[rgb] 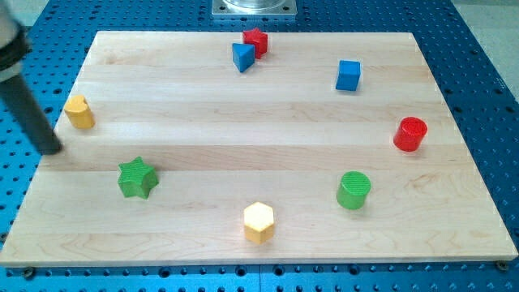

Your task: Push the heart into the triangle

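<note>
The yellow heart (79, 111) stands near the board's left edge. The blue triangle (242, 57) is at the view's top centre, far to the heart's right, and touches a red star (255, 40). My dark rod comes in from the view's top left. My tip (53, 148) rests at the board's left edge, just below and to the left of the heart, with a small gap between them.
A green star (136, 178) lies below and to the right of the heart. A yellow hexagon (259, 221) is at the bottom centre and a green cylinder (353, 190) to its right. A red cylinder (410, 134) and a blue cube (348, 75) are on the right side.
</note>
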`<move>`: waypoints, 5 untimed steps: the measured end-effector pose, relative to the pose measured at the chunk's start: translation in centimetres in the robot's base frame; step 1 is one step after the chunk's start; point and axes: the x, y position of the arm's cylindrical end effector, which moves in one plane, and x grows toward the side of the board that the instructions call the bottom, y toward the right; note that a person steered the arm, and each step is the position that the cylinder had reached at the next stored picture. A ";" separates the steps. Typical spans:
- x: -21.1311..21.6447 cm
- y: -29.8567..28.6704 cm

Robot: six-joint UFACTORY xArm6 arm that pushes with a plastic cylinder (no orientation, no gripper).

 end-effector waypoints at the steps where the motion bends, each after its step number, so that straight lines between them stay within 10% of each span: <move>1: -2.8 2.3; 2: -7.4 10.2; 5: -7.4 1.1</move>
